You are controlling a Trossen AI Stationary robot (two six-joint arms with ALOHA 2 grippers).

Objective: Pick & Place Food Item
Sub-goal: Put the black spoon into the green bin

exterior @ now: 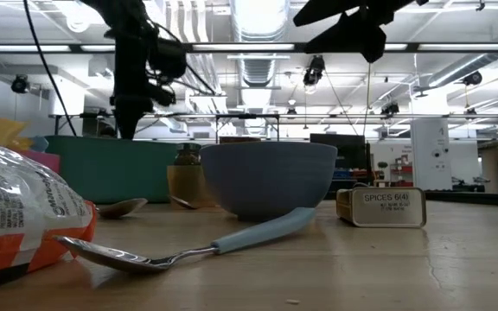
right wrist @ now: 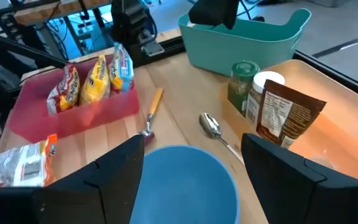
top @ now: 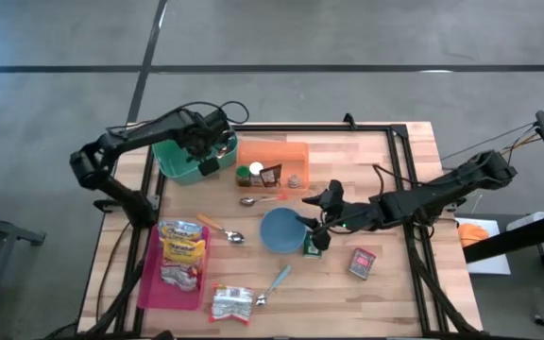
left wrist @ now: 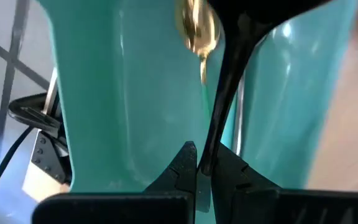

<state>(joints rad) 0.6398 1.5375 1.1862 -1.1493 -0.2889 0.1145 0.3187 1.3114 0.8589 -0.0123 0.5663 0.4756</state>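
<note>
Pink tray (top: 149, 274) at left holds snack bags (top: 182, 247); one more snack bag (top: 230, 303) lies loose on wood surface (top: 385, 189). Left end effector (top: 206, 156) over teal bin (top: 173, 162), shut tight on thin dark handle (left wrist: 225, 99). Blue bowl (top: 281, 230) in middle, empty. Right end effector (top: 326, 210) hangs over bowl rim, fingers apart, holding nothing. Spice tin (top: 363, 263) near it. Guess: no food moved yet, pick still to come.

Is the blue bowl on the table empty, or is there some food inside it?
Empty. The right wrist view looks down into the blue bowl and shows only its bare blue inside.
</note>
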